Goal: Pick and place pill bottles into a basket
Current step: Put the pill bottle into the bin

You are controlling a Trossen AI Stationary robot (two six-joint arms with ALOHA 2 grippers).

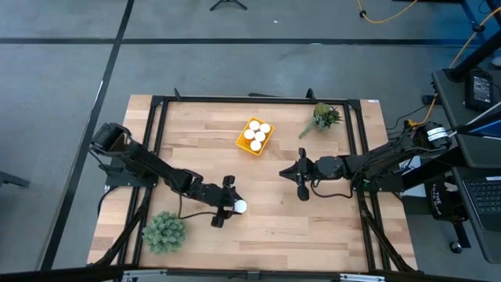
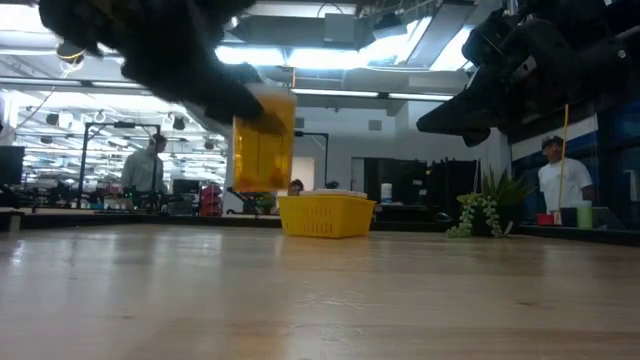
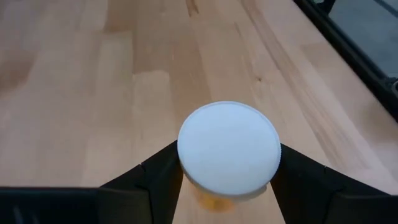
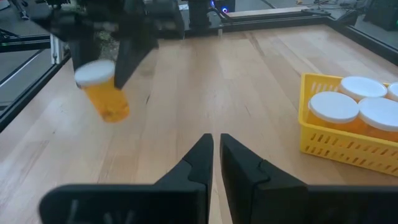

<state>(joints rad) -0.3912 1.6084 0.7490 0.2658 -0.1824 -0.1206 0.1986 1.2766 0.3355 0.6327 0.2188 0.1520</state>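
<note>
One orange pill bottle [image 3: 229, 155], white cap, pinched by left gripper [image 1: 232, 207], right gripper [image 4: 215, 163] fingers pressed together

This is a robotics lab or open workshop hall. A wooden table [image 1: 266, 211] in a black metal frame [image 1: 156, 125] stands on grey floor crossed by cables [image 1: 391, 14]. At the low view's left and right, people [image 2: 150, 170] stand among benches under ceiling strip lights [image 2: 330, 55].
</note>
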